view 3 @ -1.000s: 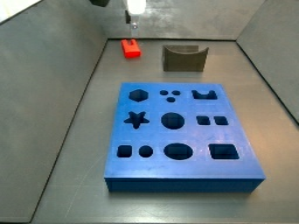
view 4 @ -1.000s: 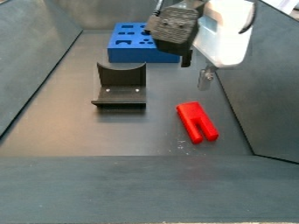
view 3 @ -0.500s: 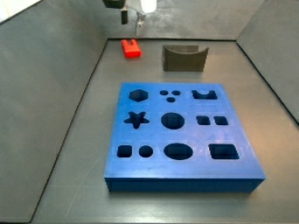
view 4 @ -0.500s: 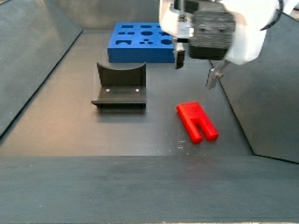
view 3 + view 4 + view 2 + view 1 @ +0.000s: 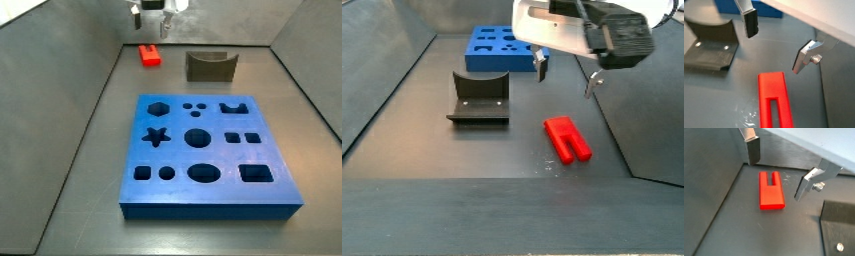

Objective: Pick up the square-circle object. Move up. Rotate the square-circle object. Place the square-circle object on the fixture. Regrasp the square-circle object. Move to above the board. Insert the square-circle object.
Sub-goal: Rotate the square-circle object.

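We see the gripper (image 5: 567, 72) hovering above the square-circle object (image 5: 568, 139), fingers (image 5: 753, 150) spread wide and empty. The red piece lies flat on the desk (image 5: 462, 155), right of the fixture (image 5: 478, 98), with the board (image 5: 500, 48) farther back.

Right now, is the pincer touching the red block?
Apart. In a side view the pincer hangs open above the floor, clear floor showing between its fingertips and the red block. Both wrist views show the fingers clear of it.
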Motion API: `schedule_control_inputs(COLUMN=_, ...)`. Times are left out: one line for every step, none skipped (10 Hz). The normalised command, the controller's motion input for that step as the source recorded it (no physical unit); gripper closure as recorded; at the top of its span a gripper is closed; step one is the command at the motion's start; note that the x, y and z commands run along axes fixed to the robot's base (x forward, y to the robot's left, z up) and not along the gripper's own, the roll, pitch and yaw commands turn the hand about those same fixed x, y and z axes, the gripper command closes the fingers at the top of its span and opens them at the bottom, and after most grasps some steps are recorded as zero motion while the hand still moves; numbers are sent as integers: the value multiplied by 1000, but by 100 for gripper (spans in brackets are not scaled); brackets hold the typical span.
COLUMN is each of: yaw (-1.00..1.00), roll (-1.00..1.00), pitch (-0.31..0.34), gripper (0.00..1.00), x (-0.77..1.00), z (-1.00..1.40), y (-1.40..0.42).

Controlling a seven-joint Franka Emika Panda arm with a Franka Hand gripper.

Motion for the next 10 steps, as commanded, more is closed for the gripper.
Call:
schedule_control_inputs(yaw=1000, roll=5, pitch=-28, gripper=0, x=38, z=-25, y=-3)
schedule_control_inputs(yaw=1000, roll=6, pitch=-33, gripper=0, x=38, z=-26, y=-3)
schedule_control_inputs(yaw=1000, roll=7, pitch=-36, gripper=0, x=38, z=-26, y=-3)
schedule_control_inputs(yaw=1000, roll=9, pitch=-44, gripper=0, x=37, z=-26, y=-3)
schedule_control_inputs(yaw=1000, roll=11, pitch=-55, gripper=0, x=36, z=-27, y=-3)
schedule_control_inputs(yaw=1000, roll=13, pitch=-68, gripper=0, x=35, z=-27, y=-3)
schedule_control_inputs(yaw=840, roll=13, pitch=-69, gripper=0, x=35, z=-28, y=-4)
schedule_control_inputs(yaw=428, roll=13, pitch=-67, gripper=0, x=31, z=-30, y=-4)
schedule_control_inputs(yaw=287, roll=13, pitch=-66, gripper=0, x=30, z=-31, y=-4)
schedule_control_inputs(yaw=0, roll=0, pitch=0, gripper=0, x=0, z=-1000, y=0)
